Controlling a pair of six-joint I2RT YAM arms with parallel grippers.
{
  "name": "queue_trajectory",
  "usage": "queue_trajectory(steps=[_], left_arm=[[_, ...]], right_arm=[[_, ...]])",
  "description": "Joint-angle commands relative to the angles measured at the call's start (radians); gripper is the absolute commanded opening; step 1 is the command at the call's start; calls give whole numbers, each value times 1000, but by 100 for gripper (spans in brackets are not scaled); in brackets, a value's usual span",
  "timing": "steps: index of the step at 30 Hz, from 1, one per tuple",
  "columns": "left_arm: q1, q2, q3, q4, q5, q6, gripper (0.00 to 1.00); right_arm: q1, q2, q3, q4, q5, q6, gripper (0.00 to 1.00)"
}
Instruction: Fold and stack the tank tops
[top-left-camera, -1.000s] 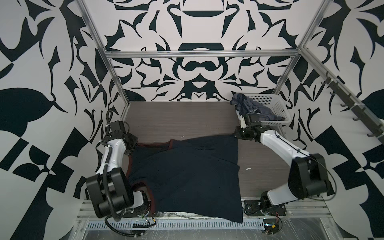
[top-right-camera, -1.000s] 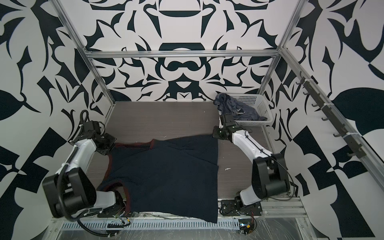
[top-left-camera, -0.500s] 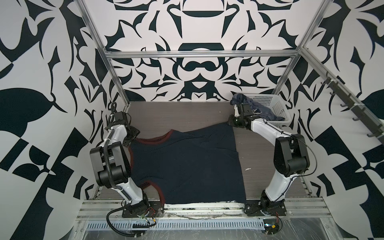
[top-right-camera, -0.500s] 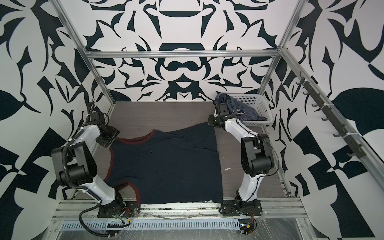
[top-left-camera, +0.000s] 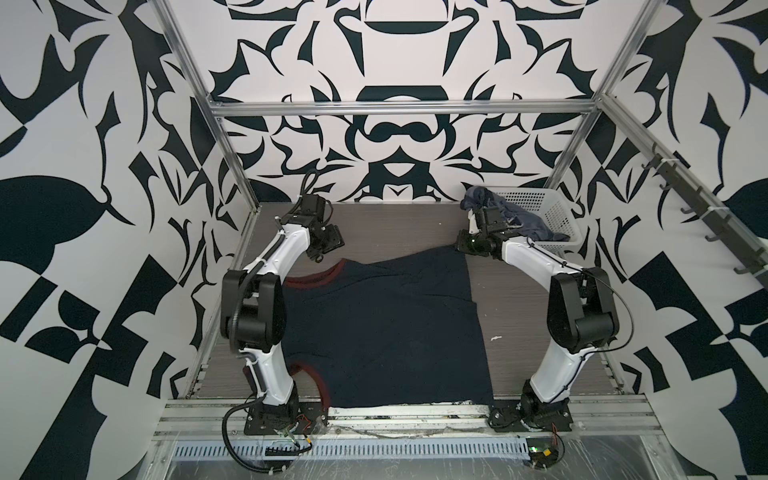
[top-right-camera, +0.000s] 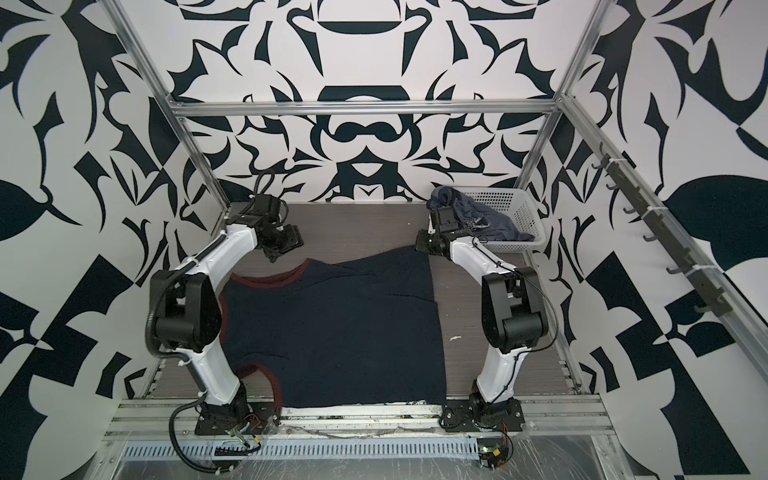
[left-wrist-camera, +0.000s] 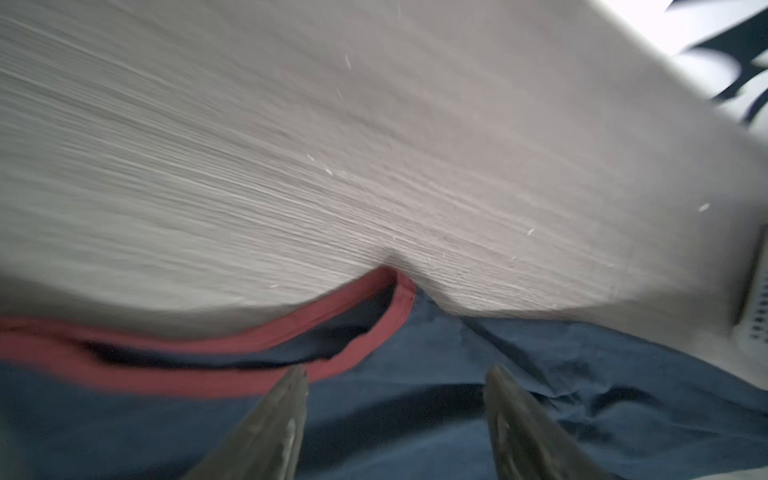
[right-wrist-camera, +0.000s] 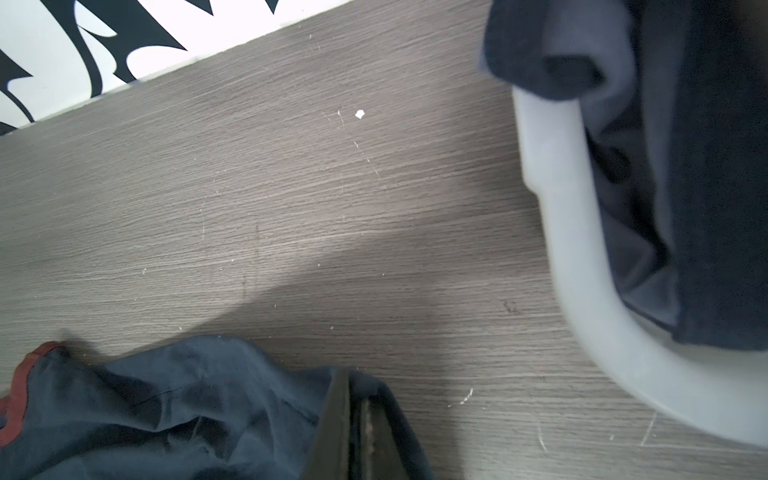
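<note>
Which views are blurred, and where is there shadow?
Left wrist view: motion blur smears the table and the navy top, trim included. Right wrist view: table sharp, near basket rim soft, a broad shadow across the wood. Both top views: sharp, evenly lit.

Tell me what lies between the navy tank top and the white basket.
Only bare wood-grain table with a few pale flecks and scratches. The right wrist view shows this stretch between the navy tank top and the white basket.
</note>
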Motion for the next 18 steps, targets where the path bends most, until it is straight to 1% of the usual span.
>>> queue_trajectory(steps=[1, 4, 8, 13, 18], left_arm=[[-13, 89, 49, -48, 70, 33, 68], [-26, 145, 80, -50, 85, 41, 64], [-32, 192, 105, -38, 94, 51, 57], [-33, 223, 116, -42, 111, 55, 50], [-33, 259, 139, -56, 113, 69, 48]], right_arm=[[-3, -26, -6, 20, -8, 1, 0], [-3, -29, -17, 23, -13, 0, 0], [-3, -28, -25, 25, -14, 1, 0], [-3, -25, -29, 26, -13, 1, 0], [-3, -34, -33, 26, -11, 1, 0]])
